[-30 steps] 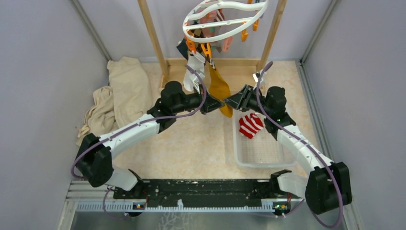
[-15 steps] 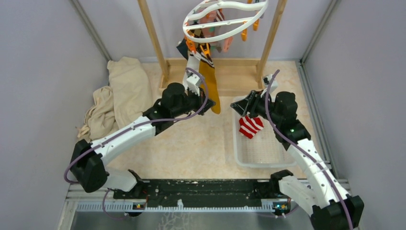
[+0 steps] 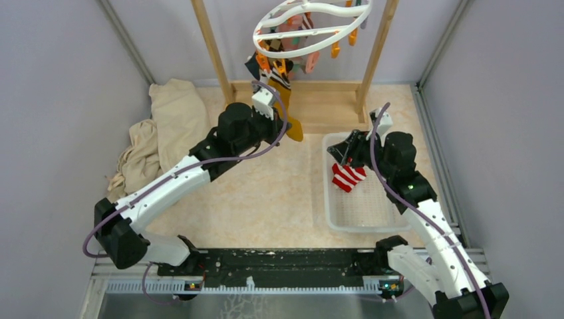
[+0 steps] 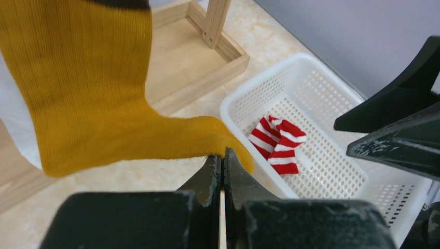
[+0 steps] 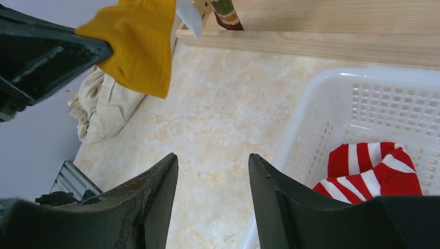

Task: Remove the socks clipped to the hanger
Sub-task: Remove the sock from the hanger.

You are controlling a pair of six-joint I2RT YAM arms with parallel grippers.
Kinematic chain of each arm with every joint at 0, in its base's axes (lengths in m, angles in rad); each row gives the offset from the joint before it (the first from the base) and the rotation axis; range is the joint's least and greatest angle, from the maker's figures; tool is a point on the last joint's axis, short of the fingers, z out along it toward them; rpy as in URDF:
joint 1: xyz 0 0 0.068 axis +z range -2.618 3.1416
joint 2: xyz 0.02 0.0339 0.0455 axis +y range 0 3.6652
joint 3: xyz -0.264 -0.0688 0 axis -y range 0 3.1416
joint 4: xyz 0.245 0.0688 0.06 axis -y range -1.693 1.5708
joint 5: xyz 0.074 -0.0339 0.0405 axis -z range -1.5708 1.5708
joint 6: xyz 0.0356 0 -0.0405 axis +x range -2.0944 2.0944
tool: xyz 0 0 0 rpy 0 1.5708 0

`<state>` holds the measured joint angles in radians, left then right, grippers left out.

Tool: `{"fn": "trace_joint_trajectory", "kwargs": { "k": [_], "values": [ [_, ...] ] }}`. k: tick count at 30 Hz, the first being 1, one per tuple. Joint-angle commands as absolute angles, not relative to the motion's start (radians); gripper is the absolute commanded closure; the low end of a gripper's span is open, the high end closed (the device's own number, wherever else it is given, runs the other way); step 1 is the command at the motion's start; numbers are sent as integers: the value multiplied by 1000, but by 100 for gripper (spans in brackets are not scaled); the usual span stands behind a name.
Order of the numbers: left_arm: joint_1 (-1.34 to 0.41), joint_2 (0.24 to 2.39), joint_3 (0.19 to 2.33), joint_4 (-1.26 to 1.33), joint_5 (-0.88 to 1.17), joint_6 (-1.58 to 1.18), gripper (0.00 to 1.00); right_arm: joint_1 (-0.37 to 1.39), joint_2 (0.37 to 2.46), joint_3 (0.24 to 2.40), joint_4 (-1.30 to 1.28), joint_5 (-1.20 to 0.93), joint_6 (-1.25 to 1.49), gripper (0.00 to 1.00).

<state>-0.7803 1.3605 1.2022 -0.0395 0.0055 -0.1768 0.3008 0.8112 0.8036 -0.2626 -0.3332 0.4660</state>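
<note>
Toe of the mustard sock (image 4: 104, 104) sits pinched between the tips of the left gripper (image 4: 222, 161), whose two fingers (image 4: 207, 179) are pressed flat together with only a thin edge of yellow fabric caught between them. From there the sock runs up and away to its cuff, which hangs from an orange clip (image 3: 282, 66) on the hanger (image 3: 312, 49); seen from above, the fabric is drawn at a slant between clip and left gripper (image 3: 291, 127) rather than hanging straight. A white sock (image 4: 10, 119) shows just behind the mustard one at the left edge of the wrist view (little of it can be made out). More socks (image 3: 302, 30) dangle under the ring, too bunched to tell apart.

Off to the right, the right gripper (image 3: 339, 151) hovers over the far-left corner of the white perforated basket (image 3: 329, 212), its fingers (image 5: 155, 197) standing moderately apart with nothing between them; only floor and the basket rim (image 5: 311, 104) show in the gap. A red-white striped sock (image 3: 348, 176) lies loose in the basket, beside and below that gripper, touching neither finger. The mustard toe is apart from the right gripper, up and to its left.

A wooden frame (image 3: 213, 50) carries the hanger, and a beige cloth (image 3: 169, 126) lies heaped on the floor at the left.
</note>
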Motion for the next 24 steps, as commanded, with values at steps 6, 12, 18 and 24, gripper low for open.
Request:
{"fn": "trace_joint_trajectory", "kwargs": {
  "k": [6, 12, 18, 24],
  "values": [
    [-786, 1472, 1430, -130, 32, -125, 100, 308, 751, 815, -277, -277, 468, 47],
    [-812, 1619, 1585, -166, 45, -99, 100, 307, 726, 828, -320, -249, 476, 46],
    [-871, 1774, 1765, -204, 14, -75, 100, 308, 723, 866, -387, -191, 468, 45],
    [-894, 1963, 2033, -298, -44, -47, 100, 308, 715, 850, -402, -163, 475, 44]
  ]
}}
